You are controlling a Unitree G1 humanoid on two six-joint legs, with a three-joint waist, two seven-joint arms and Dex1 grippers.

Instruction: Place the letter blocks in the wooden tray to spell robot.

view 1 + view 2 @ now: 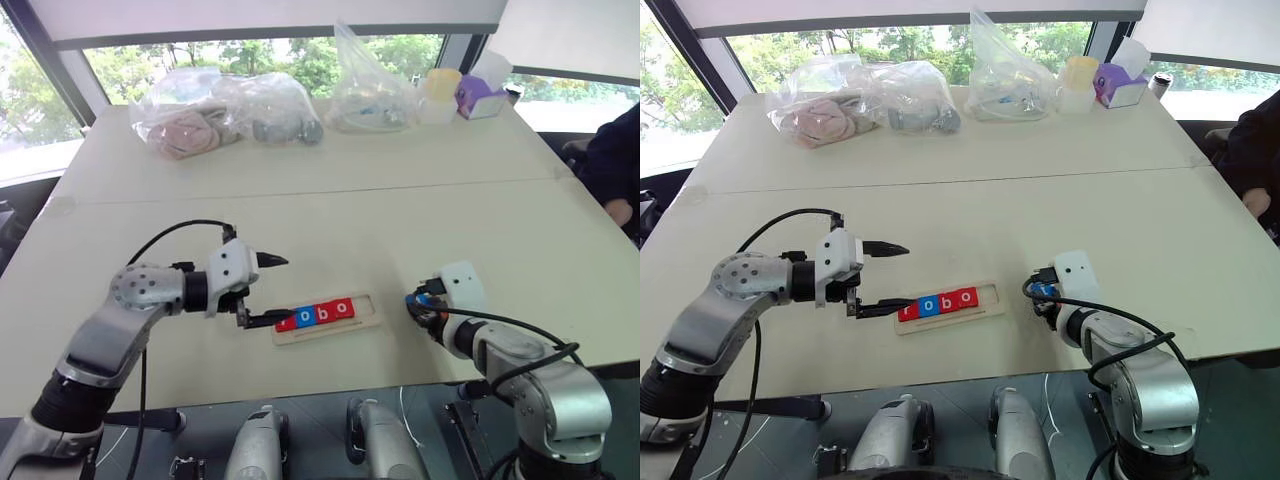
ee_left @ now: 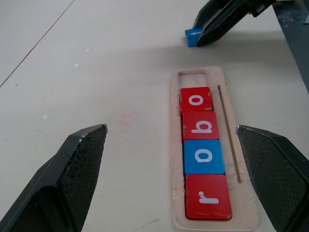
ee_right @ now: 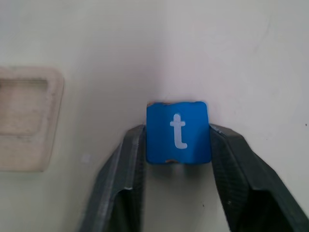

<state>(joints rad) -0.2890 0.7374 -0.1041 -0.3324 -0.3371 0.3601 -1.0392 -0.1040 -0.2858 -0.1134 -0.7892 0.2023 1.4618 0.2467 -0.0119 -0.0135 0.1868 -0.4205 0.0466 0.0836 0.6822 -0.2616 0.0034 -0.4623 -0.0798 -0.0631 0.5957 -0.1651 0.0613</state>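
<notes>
From the head, the wooden tray (image 1: 327, 318) lies near the front edge of the table (image 1: 400, 200). Four letter blocks (image 1: 318, 313) sit inside it.

The left wrist camera shows them in a row, r, o, b, o. The last slot is bare. The left claw (image 2: 178, 179) is spread wide, holding nothing.

The right wrist camera shows the right claw (image 3: 177, 140) pinching the blue t block (image 3: 178, 131), just beside the tray's bare end.
</notes>
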